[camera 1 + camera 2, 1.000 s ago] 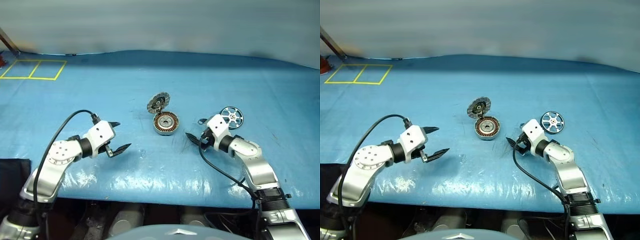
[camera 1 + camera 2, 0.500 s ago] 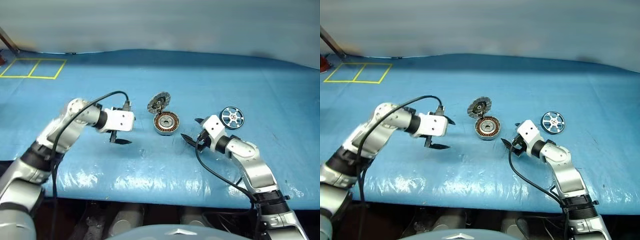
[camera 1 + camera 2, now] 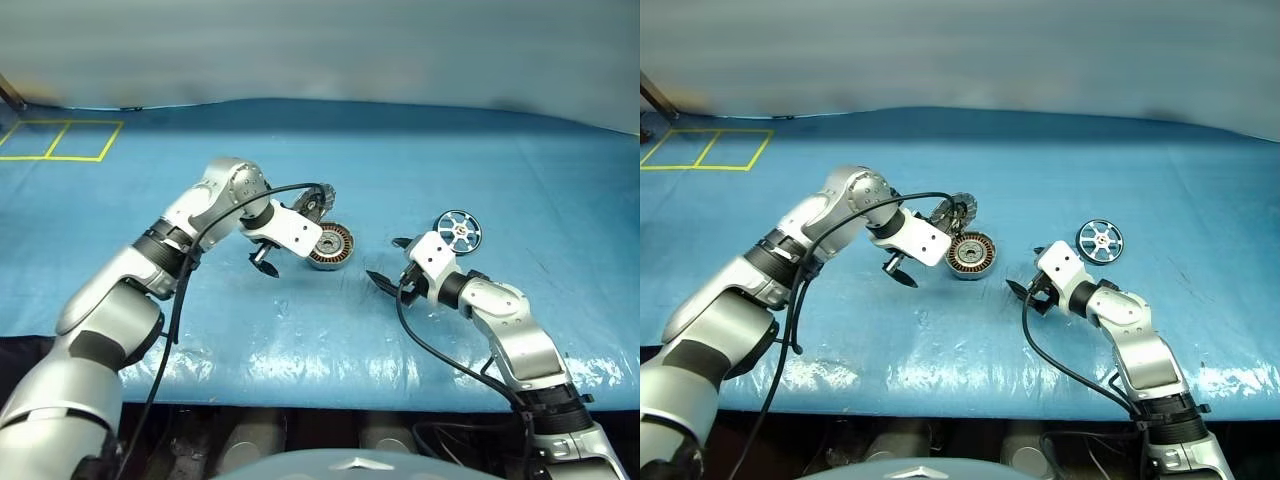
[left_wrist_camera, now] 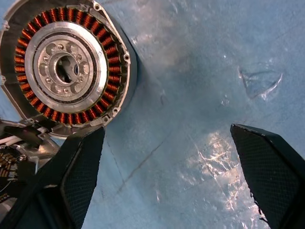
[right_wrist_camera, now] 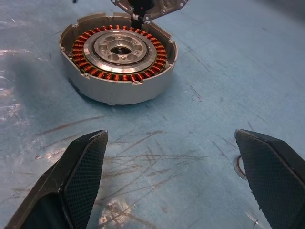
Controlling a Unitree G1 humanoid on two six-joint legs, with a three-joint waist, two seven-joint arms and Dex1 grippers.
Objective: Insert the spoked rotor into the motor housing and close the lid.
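Your left end effector (image 3: 264,263) has swung in beside the motor housing (image 3: 331,246), both end effectors released and empty, so the spoked rotor (image 3: 459,229) remains unfetched.

The motor housing (image 5: 118,64) in front of me is a short round silver cup resting flat on the blue table cover, open, with a ring of copper-brown windings around a pale hub with a dark centre hole. The lid (image 3: 958,208), a slotted silver-grey disc, stands tilted up at the housing's far rim. The spoked rotor (image 3: 459,231), a dark wheel with pale spokes, lies well apart to my right.
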